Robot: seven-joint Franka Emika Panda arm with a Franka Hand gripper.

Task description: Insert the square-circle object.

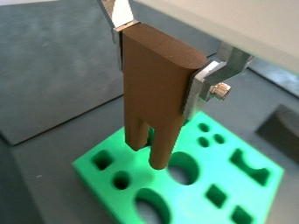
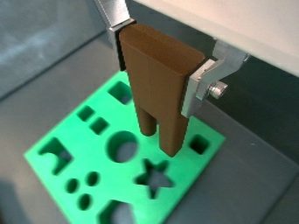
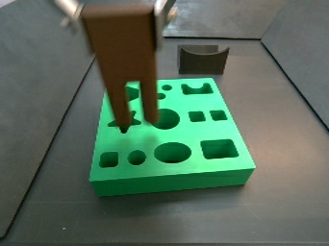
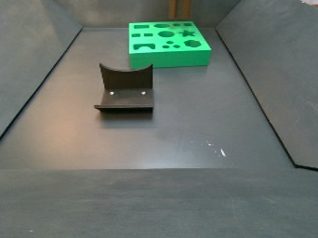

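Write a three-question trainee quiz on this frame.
1. True or false: the gripper is shut on the brown two-pronged piece.
2. The prongs point down over: A) the green board; B) bare floor; C) a red tray.
3. Fill in: the fixture stands ___ the board (on/off).
Key: 1 true; 2 A; 3 off.
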